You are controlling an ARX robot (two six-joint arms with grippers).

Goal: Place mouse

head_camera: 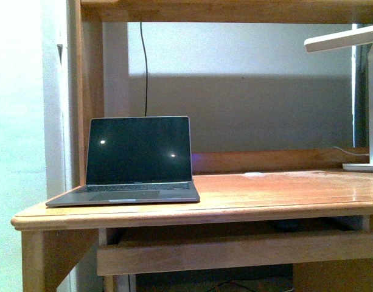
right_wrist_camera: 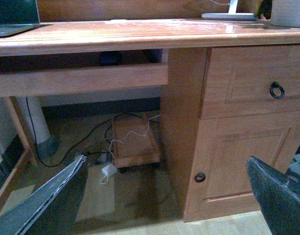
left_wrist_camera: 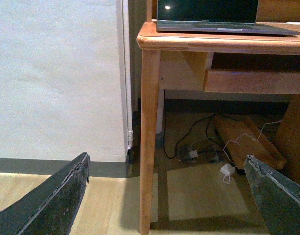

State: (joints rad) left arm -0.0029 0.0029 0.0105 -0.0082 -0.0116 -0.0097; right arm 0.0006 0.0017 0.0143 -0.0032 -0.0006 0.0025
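Mostly hidden by the desktop (head_camera: 283,188) and the front of the pull-out tray (right_wrist_camera: 81,79) it sits on, the mouse (right_wrist_camera: 110,58) (laptop (head_camera: 137,152) well apart, above) shows as a small dark dome; left gripper (left_wrist_camera: 167,196) and right gripper (right_wrist_camera: 167,196) gape wide, empty.

Desktop (head_camera: 283,188) bare between laptop (head_camera: 137,158), left, and lamp base (head_camera: 362,165), far right: wide passage. Lamp head (head_camera: 341,39) overhangs right end. Shelf (head_camera: 235,9) high overhead, no hindrance. Slot (right_wrist_camera: 66,61) under top low, fronted by tray rail (head_camera: 235,250); mouse (right_wrist_camera: 110,58) inside.
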